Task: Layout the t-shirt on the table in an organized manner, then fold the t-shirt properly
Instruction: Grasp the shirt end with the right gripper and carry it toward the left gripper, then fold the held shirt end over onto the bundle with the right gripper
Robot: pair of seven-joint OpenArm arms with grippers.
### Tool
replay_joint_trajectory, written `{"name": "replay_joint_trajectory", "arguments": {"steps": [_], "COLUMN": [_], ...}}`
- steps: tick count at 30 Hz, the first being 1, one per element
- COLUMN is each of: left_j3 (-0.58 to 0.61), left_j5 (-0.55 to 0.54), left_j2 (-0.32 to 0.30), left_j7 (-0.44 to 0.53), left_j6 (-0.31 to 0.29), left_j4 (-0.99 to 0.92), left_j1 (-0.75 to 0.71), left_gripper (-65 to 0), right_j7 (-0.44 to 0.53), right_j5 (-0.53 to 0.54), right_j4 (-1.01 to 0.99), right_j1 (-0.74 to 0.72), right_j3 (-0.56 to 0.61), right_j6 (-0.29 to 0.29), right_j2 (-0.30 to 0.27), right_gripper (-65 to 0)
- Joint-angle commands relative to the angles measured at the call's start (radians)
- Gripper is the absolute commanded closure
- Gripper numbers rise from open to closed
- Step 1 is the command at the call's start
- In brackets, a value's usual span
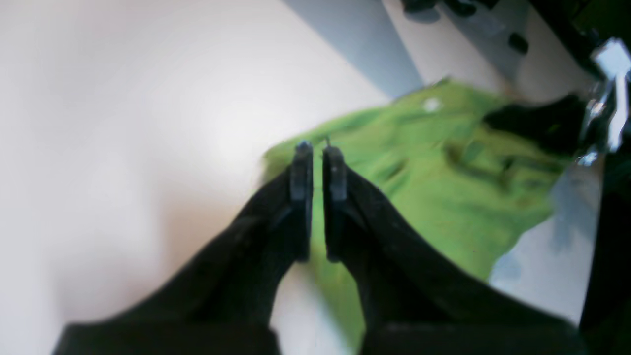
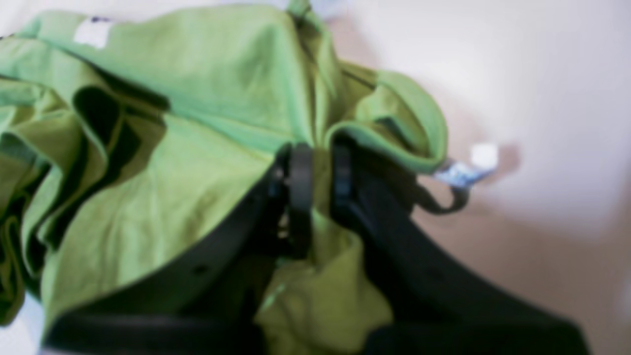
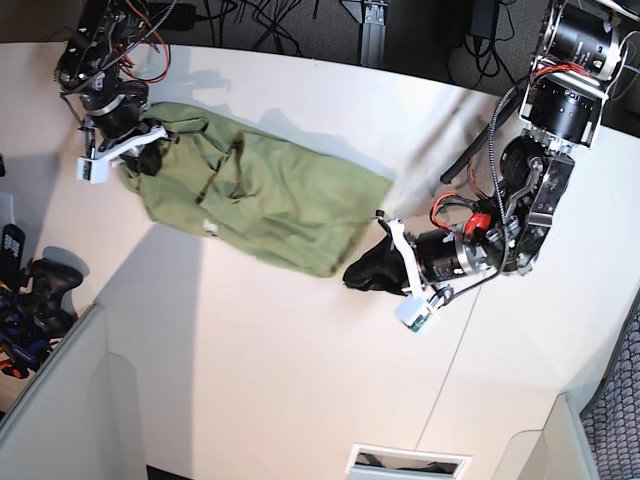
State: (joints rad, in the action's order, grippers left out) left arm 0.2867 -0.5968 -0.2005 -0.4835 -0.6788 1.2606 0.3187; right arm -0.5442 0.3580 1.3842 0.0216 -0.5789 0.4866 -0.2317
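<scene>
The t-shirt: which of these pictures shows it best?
The base view: the whole t-shirt lies stretched across the table between both arms. The right wrist view shows only bunched folds pinched in the right fingers; the left wrist view shows a blurred part past the left fingers.

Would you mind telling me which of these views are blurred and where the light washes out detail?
Left wrist view: soft throughout, the t-shirt smeared, the table blown out to a white glow. Right wrist view: also blurred, the cloth folds and the right hand losing their edges. Base view: sharp, with evenly lit cloth and soft shadows under the arms.
</scene>
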Motion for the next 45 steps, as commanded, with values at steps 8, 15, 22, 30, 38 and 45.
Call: {"name": "replay_joint_trajectory", "arguments": {"steps": [8,15,22,30,38,45], "left_j3": [-0.005,-0.005,-0.005,-0.005,-0.005,-0.005], "left_j5": [-0.02,0.05,0.124,0.142,0.125,0.122], "left_j2": [-0.109,-0.063,-0.006,0.076,0.076,0.075], "left_j7": [0.023,0.093,0.16,0.189,0.196,0.196], "left_j6": [-0.019,-0.019,-0.019,-0.019,-0.019,-0.019], "left_j4": [0.017,0.016,-0.023,-0.142,-0.145,-0.145], "left_j1": [-0.033,-0.153,-0.194,-0.194,-0.194,-0.194], "left_gripper": [-3.9,-3.9,-3.9,-3.9,-3.9,-3.9], "right_j7": [-0.05,-0.127,-0.115,-0.077,0.059,0.088], "right_j5": [0.171,0.23,0.205,-0.014,-0.215,-0.319], "right_j4": [0.054,0.275,0.43,0.416,0.273,0.14], "right_j1": [-0.013,-0.013,-0.014,-0.079,-0.116,-0.165], "right_j3": [-0.104,-0.083,0.043,0.311,0.513,0.602], "right_j6": [-0.003,-0.002,-0.002,-0.003,-0.003,-0.005], "right_j2": [-0.107,-0.052,0.1,0.197,0.261,0.28], "right_gripper": [0.0,0.0,0.0,0.0,0.0,-23.1]}}
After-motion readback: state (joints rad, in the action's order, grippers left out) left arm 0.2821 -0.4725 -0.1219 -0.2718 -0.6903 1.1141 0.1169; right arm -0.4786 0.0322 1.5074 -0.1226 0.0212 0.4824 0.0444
